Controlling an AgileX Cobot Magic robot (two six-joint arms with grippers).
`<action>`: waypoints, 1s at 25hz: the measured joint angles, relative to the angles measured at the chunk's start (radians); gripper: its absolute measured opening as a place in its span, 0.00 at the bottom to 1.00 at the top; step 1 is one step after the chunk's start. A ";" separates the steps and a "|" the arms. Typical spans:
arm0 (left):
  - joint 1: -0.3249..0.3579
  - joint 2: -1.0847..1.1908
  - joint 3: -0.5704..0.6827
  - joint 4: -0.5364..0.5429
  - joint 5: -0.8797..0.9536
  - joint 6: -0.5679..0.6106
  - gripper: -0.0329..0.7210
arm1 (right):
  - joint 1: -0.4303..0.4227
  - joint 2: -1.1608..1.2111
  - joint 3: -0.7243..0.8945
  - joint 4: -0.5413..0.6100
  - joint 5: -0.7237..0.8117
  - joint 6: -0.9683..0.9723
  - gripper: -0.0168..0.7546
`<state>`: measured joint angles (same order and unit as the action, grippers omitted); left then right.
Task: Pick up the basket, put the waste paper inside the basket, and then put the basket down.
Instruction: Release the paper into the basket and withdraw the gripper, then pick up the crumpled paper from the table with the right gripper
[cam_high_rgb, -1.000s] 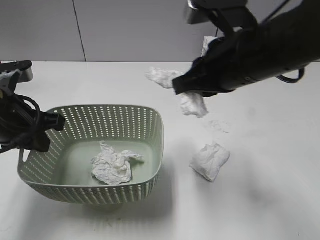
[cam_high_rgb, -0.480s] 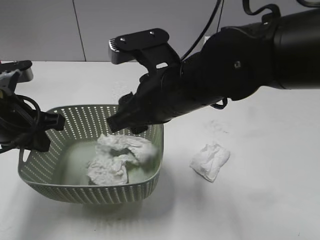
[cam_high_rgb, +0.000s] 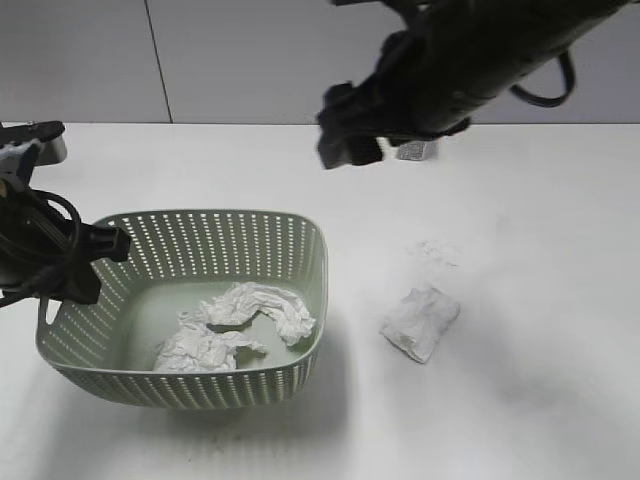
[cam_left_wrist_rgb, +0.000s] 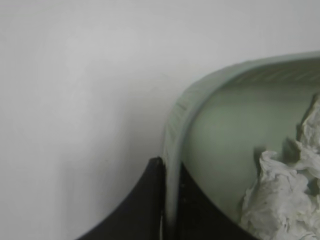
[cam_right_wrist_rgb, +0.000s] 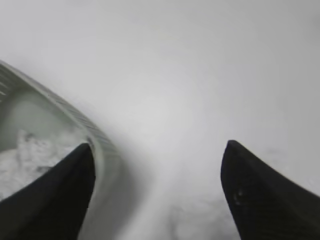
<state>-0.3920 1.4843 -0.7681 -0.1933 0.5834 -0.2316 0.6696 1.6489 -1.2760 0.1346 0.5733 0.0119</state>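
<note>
While the left gripper (cam_left_wrist_rgb: 167, 200) clamps the basket (cam_high_rgb: 300, 240), the emptied, wide-open right gripper (cam_high_rgb: 350, 150) has risen.

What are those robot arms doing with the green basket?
The left gripper is pinching the rim of the basket to hold it. The right gripper is open and empty, up above the table. Crumpled waste paper already lies in the basket, and one wad sits on the table beside it.

A white table (cam_high_rgb: 520, 400) carries the basket (cam_high_rgb: 290, 385) and, just beside it, one loose waste paper (cam_high_rgb: 420, 322) wad.
</note>
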 joint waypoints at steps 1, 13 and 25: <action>0.000 0.000 0.000 0.000 0.000 0.000 0.05 | -0.032 -0.003 0.000 -0.007 0.038 0.001 0.82; 0.000 0.000 0.000 -0.001 -0.001 0.000 0.05 | -0.137 0.214 0.178 -0.029 0.053 -0.121 0.75; 0.000 0.000 0.000 -0.001 -0.001 0.000 0.05 | -0.139 0.349 0.174 -0.039 0.012 -0.125 0.53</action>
<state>-0.3920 1.4843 -0.7681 -0.1942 0.5825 -0.2316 0.5303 1.9979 -1.1017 0.0957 0.5853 -0.1127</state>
